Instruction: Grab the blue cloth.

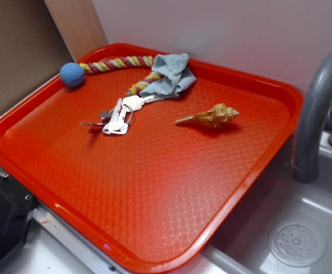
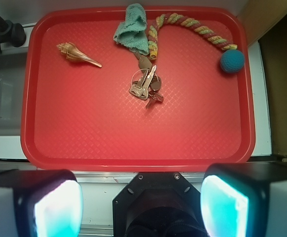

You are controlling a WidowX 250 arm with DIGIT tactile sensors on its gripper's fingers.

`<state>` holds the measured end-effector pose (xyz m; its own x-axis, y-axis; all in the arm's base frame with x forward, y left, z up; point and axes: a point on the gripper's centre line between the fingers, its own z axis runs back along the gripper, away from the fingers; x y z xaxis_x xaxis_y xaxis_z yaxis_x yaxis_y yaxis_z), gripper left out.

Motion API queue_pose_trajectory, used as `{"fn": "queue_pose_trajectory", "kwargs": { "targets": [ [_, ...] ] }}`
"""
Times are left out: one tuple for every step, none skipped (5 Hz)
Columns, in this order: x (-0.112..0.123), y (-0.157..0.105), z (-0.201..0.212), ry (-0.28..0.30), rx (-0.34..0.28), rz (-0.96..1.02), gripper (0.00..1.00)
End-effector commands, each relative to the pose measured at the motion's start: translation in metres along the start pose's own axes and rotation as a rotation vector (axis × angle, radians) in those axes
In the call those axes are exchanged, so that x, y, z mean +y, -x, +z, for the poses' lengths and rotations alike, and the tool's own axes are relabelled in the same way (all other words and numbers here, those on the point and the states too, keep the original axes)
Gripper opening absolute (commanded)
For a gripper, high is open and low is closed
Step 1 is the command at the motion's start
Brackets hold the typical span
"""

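In the exterior view, the blue cloth (image 1: pixel 170 75) lay bunched at the upper middle of the frame, near the far rim of the red tray (image 1: pixel 154 188). One fold rested on the braided rope (image 1: pixel 123 64), and its lower edge touched the top of the keys (image 1: pixel 119 116). That crowding looked like the main risk: a closing grasp could pinch the rope or drag the key ring along with the fabric. A soft, crumpled rag could also slip out if only a thin fold were caught. The blue ball (image 1: pixel 72 74) at upper left and the shell (image 1: pixel 210 116) at right of centre sat well apart from it. No arm appeared in this view.

In the wrist view, the cloth (image 2: pixel 132 27) sat at top centre, the rope (image 2: pixel 183 27) just to its right, the keys (image 2: pixel 146 84) below. The gripper (image 2: pixel 141 207) filled the bottom edge with its 2 fingers (image 2: pixel 57 210) spread wide and nothing between them, looking down from high above the near rim of the tray, well short of the cloth. A straight descent from there would miss the cloth altogether.
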<state>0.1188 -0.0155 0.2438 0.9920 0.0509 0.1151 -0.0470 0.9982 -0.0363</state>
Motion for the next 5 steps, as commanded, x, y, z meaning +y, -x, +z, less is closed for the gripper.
{"fn": "queue_pose_trajectory", "kwargs": {
  "targets": [
    [0.0,0.0,0.0,0.0,0.0,0.0,1.0],
    [0.001,-0.039,-0.044,-0.033,-0.149,-0.061,1.0],
    [0.001,-0.065,-0.09,0.025,-0.285,-0.127,1.0],
    [0.001,-0.065,-0.09,0.025,-0.285,-0.127,1.0],
    [0.001,-0.065,-0.09,0.025,-0.285,-0.127,1.0]
  ]
}}
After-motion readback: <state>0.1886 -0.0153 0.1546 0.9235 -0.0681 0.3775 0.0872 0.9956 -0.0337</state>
